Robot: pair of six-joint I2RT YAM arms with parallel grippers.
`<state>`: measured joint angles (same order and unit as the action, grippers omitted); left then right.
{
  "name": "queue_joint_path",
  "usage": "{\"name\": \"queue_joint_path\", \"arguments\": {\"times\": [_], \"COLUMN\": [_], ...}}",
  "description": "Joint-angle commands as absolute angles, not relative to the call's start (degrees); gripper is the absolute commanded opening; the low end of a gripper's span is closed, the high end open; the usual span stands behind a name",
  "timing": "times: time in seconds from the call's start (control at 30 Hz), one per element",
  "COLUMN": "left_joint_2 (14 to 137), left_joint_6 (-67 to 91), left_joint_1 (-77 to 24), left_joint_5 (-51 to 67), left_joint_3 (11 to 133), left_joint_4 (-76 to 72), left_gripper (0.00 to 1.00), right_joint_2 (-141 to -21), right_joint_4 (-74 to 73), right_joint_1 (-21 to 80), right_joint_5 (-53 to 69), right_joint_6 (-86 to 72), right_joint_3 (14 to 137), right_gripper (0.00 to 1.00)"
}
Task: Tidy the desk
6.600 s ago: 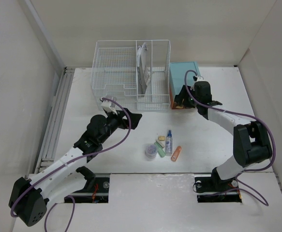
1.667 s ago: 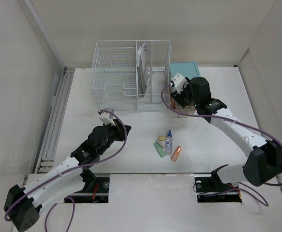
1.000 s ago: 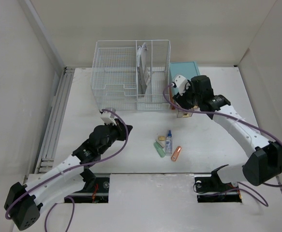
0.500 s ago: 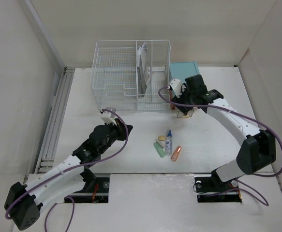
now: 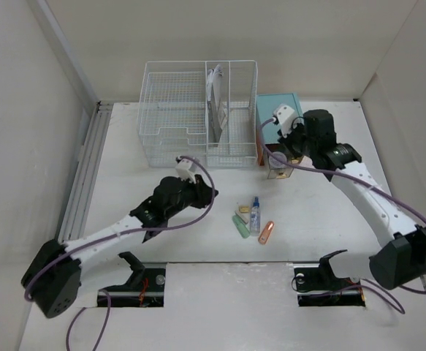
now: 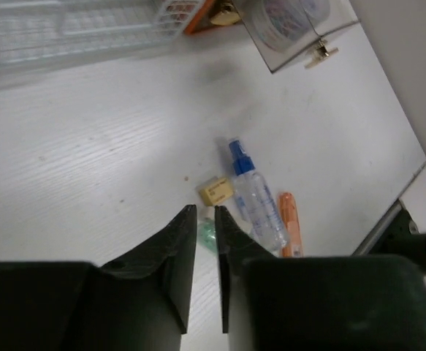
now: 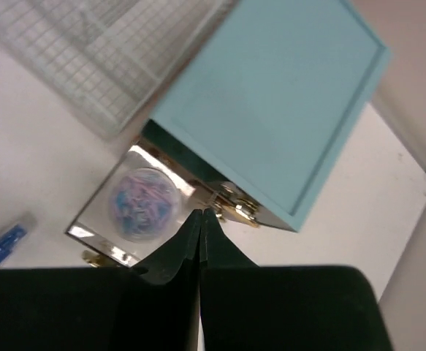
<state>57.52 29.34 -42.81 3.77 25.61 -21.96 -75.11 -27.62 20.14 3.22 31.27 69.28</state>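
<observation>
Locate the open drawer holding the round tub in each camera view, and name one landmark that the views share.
Top external: the open drawer sits right of centre, in front of the teal cabinet.
Left wrist: at the top edge, right of centre.
Right wrist: left of centre, in the lower half.
Shared landmark: the white wire basket, left of the cabinet from above, shows in all three views.

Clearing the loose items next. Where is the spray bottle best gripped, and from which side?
Probably across its clear body, from straight above: the spray bottle lies flat on the desk, with the eraser and orange pen close alongside.
</observation>
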Motion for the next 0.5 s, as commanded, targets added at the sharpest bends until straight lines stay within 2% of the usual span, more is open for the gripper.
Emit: {"name": "queue_joint_path", "arguments": {"times": [0.0, 0.03, 0.07, 0.2, 0.47], "left_joint_2": [66.3, 69.1, 74.4, 86.5, 107.3], "left_joint_6": [26.4, 25.8, 25.8, 28.0, 36.4], "left_joint_1": [-43.2, -43.2, -43.2, -44.5, -46.1], "left_joint_5": [18.3, 20.9, 23.6, 33.5, 36.8], "left_joint_3": [31.7, 34.0, 35.1, 41.5, 55.5], "left_joint_4": [-34.5, -36.5, -41.0, -51.4, -58.7], "left_gripper": [0.19, 0.26, 0.41, 0.59, 0.62], "right_joint_2": [-70.1, -69.2, -68.4, -63.5, -60.6], "right_joint_4": [-19.8, -17.5, -16.6, -13.3, -13.5], "right_joint_1": [16.6, 14.3, 12.9, 6.6, 3.3], "right_joint_5": [3.4, 3.4, 2.9, 7.5, 9.5], "right_joint_6": [27.3, 26.0, 23.4, 21.0, 16.7], "right_joint_3": [66.7, 66.1, 66.1, 62.9, 62.1], "right_gripper": [0.00, 0.00, 0.00, 0.00, 0.00]}}
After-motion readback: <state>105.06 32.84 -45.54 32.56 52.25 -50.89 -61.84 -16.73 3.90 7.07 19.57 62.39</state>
